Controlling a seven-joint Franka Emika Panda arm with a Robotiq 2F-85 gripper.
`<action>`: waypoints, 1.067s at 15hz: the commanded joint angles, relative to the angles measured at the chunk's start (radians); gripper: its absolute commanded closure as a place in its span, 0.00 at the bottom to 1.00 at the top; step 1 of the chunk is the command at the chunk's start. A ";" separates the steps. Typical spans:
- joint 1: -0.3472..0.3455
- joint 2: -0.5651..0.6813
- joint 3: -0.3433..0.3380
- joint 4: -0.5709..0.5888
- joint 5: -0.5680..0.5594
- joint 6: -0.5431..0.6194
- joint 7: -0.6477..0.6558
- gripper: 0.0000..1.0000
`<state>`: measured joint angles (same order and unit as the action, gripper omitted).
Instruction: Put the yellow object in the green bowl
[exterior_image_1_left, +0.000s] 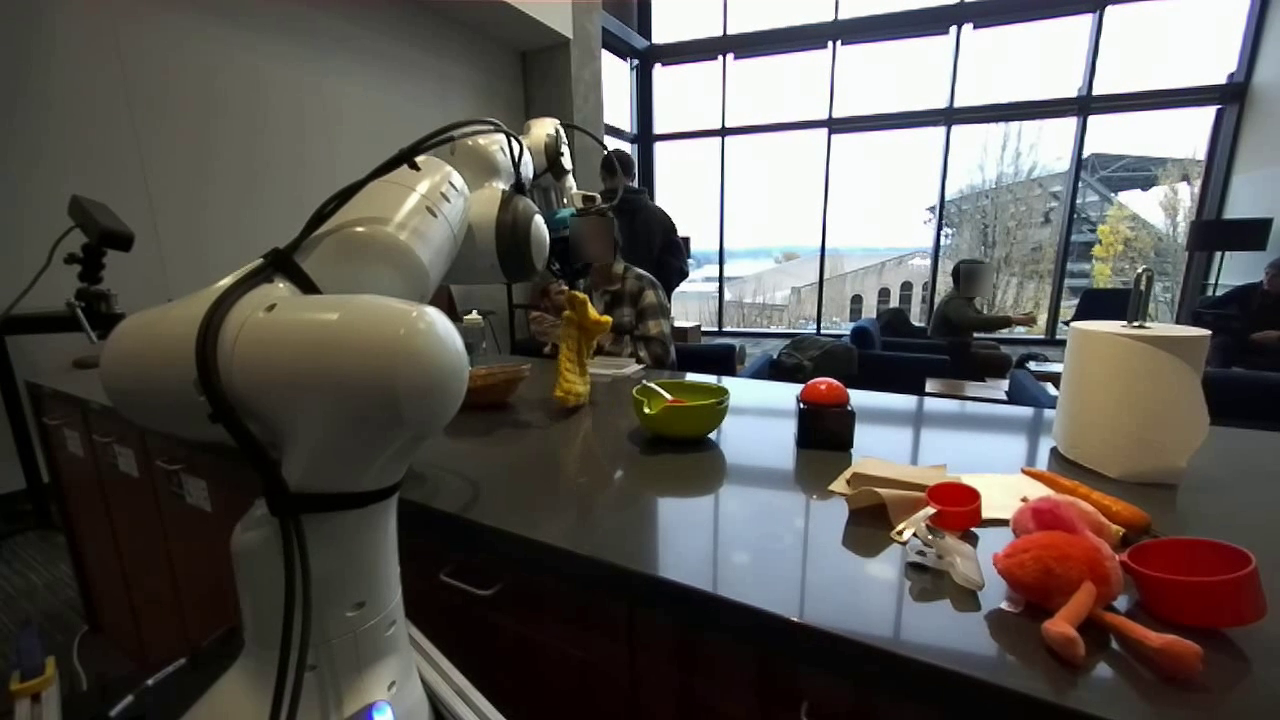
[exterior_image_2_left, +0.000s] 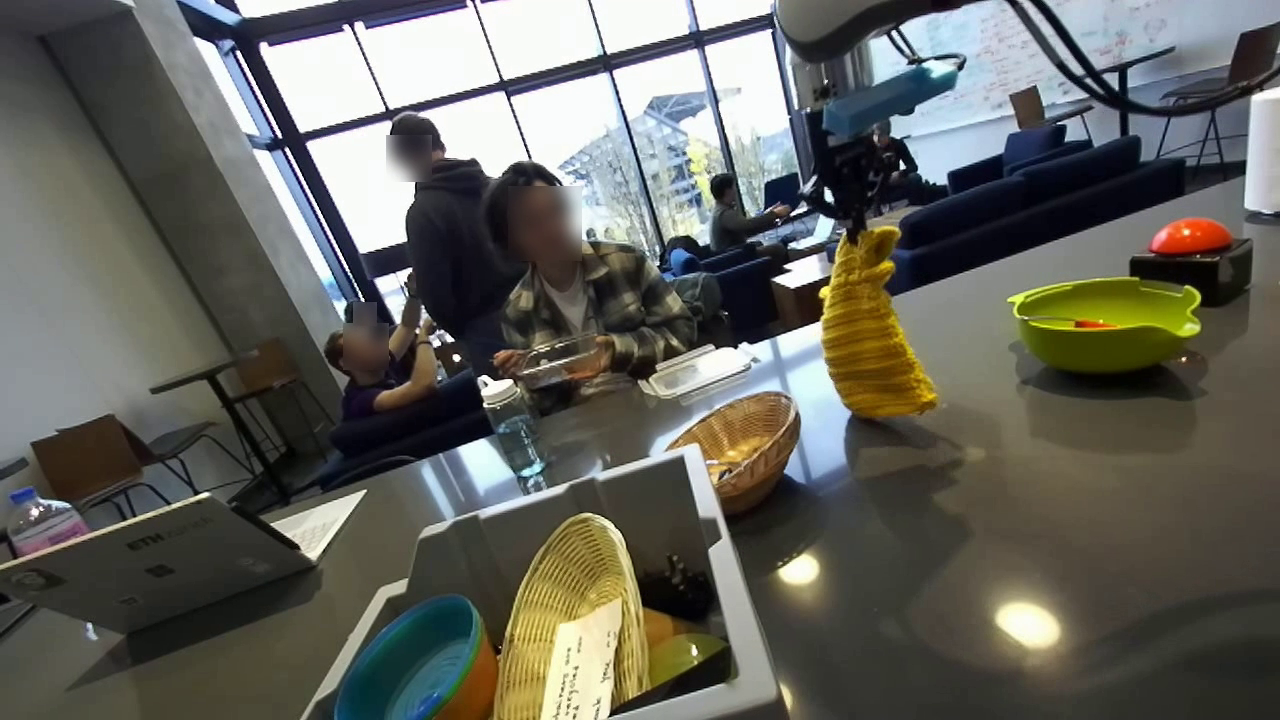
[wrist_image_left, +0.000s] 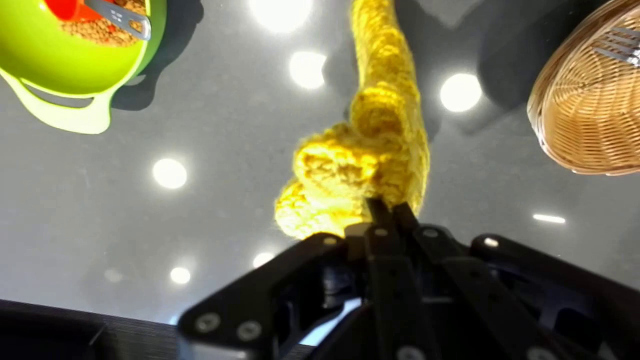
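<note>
The yellow object is knitted and elongated and hangs upright in both exterior views (exterior_image_1_left: 573, 360) (exterior_image_2_left: 868, 335). It also shows in the wrist view (wrist_image_left: 387, 105). My gripper (wrist_image_left: 392, 207) is shut on its top end; the fingers show above it in an exterior view (exterior_image_2_left: 855, 228). The object's lower end is at or just above the counter; I cannot tell if it touches. The green bowl stands on the counter to one side, apart from the object, in both exterior views (exterior_image_1_left: 682, 418) (exterior_image_2_left: 1110, 350). In the wrist view the bowl (wrist_image_left: 60, 116) is at upper left, holding brown bits and a red scoop.
A wicker basket (wrist_image_left: 575, 95) (exterior_image_2_left: 770, 460) with a fork stands on the object's other side. A red button on a black box (exterior_image_1_left: 825, 422) is beyond the bowl. A grey bin (exterior_image_2_left: 745, 610) and a bottle (exterior_image_2_left: 515, 430) stand on the counter. A person sits behind it.
</note>
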<state>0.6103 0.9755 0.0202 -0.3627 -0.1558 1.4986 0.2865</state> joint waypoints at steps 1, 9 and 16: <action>0.003 -0.059 -0.032 -0.014 -0.008 -0.059 0.001 0.99; 0.015 -0.192 -0.061 -0.007 -0.037 -0.223 -0.014 0.99; -0.066 -0.266 -0.057 -0.010 -0.022 -0.338 0.018 0.99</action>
<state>0.5864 0.7466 -0.0393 -0.3590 -0.1953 1.2111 0.2865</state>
